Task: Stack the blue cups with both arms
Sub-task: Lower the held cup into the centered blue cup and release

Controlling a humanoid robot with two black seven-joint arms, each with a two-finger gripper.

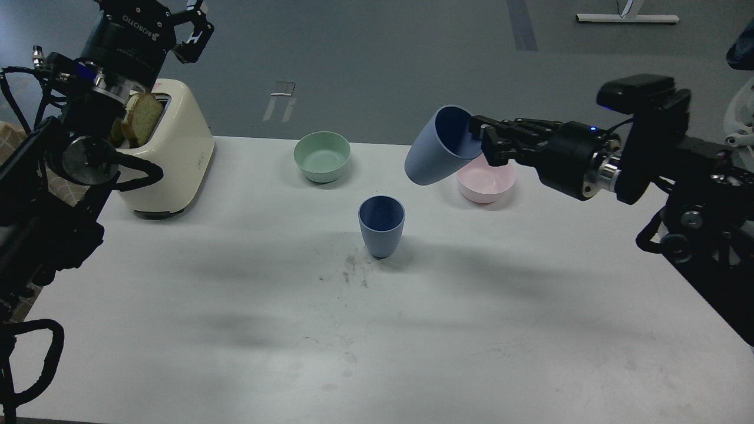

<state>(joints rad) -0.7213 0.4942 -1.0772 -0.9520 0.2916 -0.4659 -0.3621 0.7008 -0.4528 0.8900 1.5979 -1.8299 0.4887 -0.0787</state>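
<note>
Right gripper (478, 136) is pinching the rim of 1 tilted blue cup (439, 147), carrying it above the standing cup (382, 225); next move, by my judgement, needs uprighting and centring it over that mouth, while the left gripper (191, 29) is hanging wide, holding nothing.

Black cabled arms (648, 153), "ROBOTIQ" lettering.

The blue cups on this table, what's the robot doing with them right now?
The right gripper holds one blue cup by its rim, tilted and lifted off the white table, in front of the pink bowl. The other blue cup stands upright on the table, below and left of the held one, not yet stacked. The left gripper is raised above the toaster, open and holding nothing. A green bowl sits untouched further back.
</note>
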